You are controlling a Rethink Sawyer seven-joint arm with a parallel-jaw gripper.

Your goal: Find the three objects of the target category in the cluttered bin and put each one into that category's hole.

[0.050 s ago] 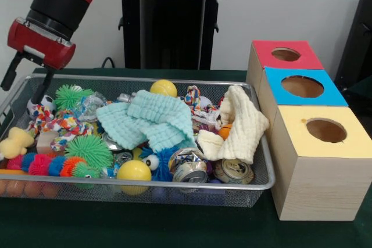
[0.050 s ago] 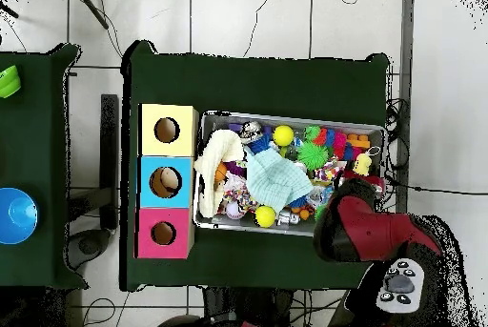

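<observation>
Red and black gripper [image 1: 26, 82] being held over one end of the silver wire-mesh bin [image 1: 264, 181].

Two dark fingers are seen reaching down at the bin's end rim, spread wide apart, and nothing is seen held. Beneath them, a multicoloured knotted rope toy [image 1: 58, 125] and a green spiky rubber ball [image 1: 71, 95] are lying. A pale blue knitted cloth [image 1: 148, 119] is being spread across the middle, with a cream knitted cloth [image 1: 241, 125] draped at the opposite end. Crushed metal cans [image 1: 192, 169] are lying at the near rim. Beside that end, three wooden boxes are standing in a row, topped red [image 1: 285, 55], blue [image 1: 302, 87] and yellow [image 1: 326, 130], each with a round hole.
</observation>
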